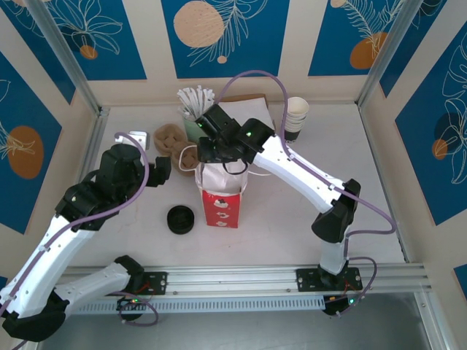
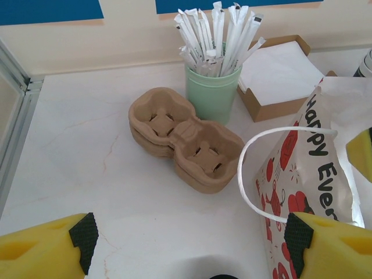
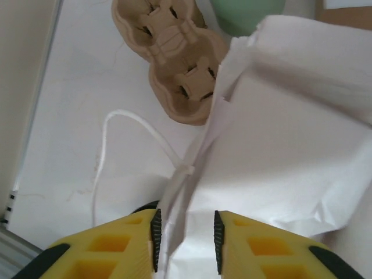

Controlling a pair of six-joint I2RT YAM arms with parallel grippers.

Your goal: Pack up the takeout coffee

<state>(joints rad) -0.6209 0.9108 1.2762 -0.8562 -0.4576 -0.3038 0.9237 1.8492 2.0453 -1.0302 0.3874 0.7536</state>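
At the middle of the white table (image 1: 292, 211) stands a red-and-white paper bag (image 1: 220, 208) with printed lettering, upright and with its mouth up. The right gripper (image 1: 206, 154) hangs over the rear rim of the bag. In the right wrist view, its yellow fingers (image 3: 133, 244) are a narrow way apart, astride the bag's white paper edge where the thin white loop handle (image 3: 102, 151) joins it. Whether the pads actually pinch the paper cannot be told.

The left gripper (image 1: 162, 169) hovers just left of the bag's rear corner. Its fingers are spread wide with nothing between them, and it faces the rear of the table.

A low round black plastic piece (image 1: 180, 219) sits on the table just left of the bag's front face. From above only its black top shows, so it cannot be told whether this is the lidded takeout coffee or a stack of lids. The bag's inside is partly hidden beneath the right gripper.

Behind and left of the bag lies a stack of brown moulded-pulp cup carriers (image 2: 186, 139). Directly behind the bag stands a mint-green tumbler (image 2: 212, 93) full of white wrapped straws. A brown cardboard box of white napkins (image 2: 279, 75) sits behind the bag, touching the tumbler's right side. A stack of white-rimmed paper cups (image 1: 295, 117) stands behind and well right of the bag.
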